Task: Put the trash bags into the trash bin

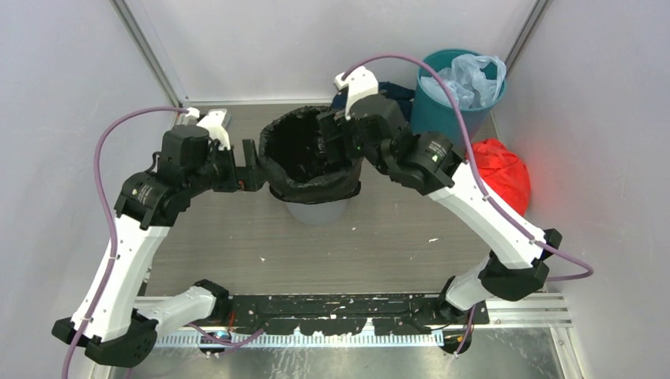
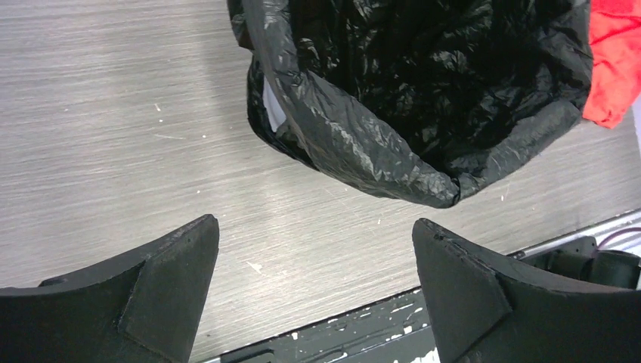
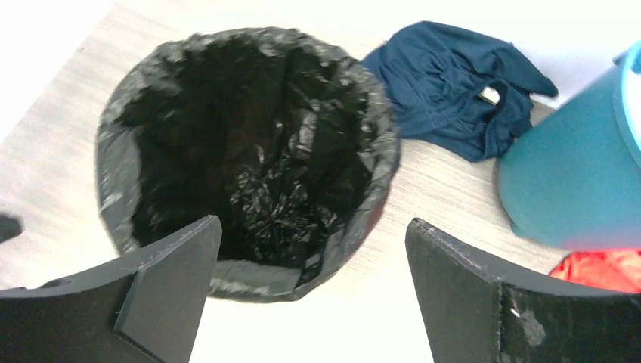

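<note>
The black trash bag (image 1: 306,150) lines the light grey trash bin (image 1: 320,212), its mouth spread wide and its edge folded down over the rim. In the left wrist view the bag (image 2: 393,98) hangs over the bin's side. From the right wrist it shows as a full crinkled ring (image 3: 249,151). My left gripper (image 1: 255,164) is open just left of the bin's rim, and its fingers (image 2: 314,249) hold nothing. At the bin's right rim my right gripper (image 1: 332,142) stands open, with the bag and some table showing between its fingers (image 3: 310,249).
A teal bin (image 1: 442,110) holding a pale blue plastic bag (image 1: 472,79) stands at the back right. A red cloth bundle (image 1: 502,174) lies by the right wall. A dark blue cloth (image 3: 453,91) lies behind the grey bin. A black rail (image 1: 348,308) runs along the near edge.
</note>
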